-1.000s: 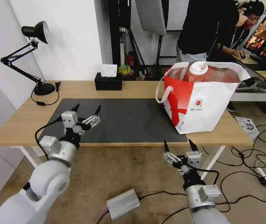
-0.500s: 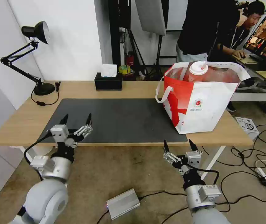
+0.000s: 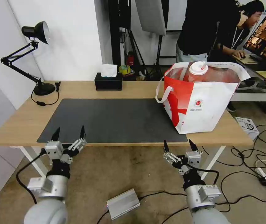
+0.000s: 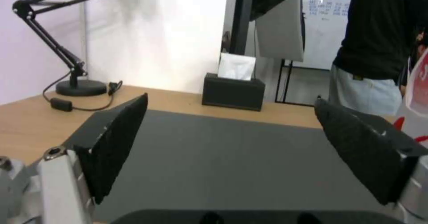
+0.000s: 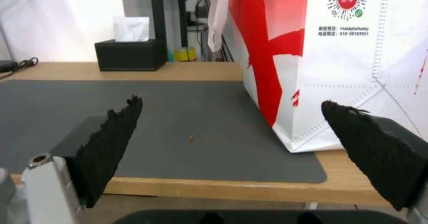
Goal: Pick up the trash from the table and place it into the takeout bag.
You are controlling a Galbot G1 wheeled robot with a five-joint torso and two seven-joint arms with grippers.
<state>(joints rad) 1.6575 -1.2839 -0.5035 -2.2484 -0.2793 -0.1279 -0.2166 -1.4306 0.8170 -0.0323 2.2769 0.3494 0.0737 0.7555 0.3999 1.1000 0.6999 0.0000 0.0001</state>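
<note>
The takeout bag [image 3: 201, 102], white with a red panel, stands open on the right end of the table [image 3: 139, 88]. The cup's white lid and straw [image 3: 198, 67], part of the trash, show inside the bag's top. The dark grey mat [image 3: 114, 119] lies bare. My left gripper [image 3: 69, 130] is open and empty just in front of the table's front edge, at the mat's near left corner. My right gripper [image 3: 177, 143] hangs open and empty in front of the front edge, above table height, near the bag. The right wrist view shows the bag [image 5: 339, 67] close ahead.
A black tissue box [image 3: 108, 81] and a black desk lamp [image 3: 36, 59] stand along the table's back. A small crumb [image 5: 190, 137] lies on the mat. A silver box [image 3: 123, 203] and cables [image 3: 257, 174] are on the floor. People stand behind the bag.
My left gripper has drawn back from over the mat's left part toward me and down to the table's front edge. The right arm has not moved.
</note>
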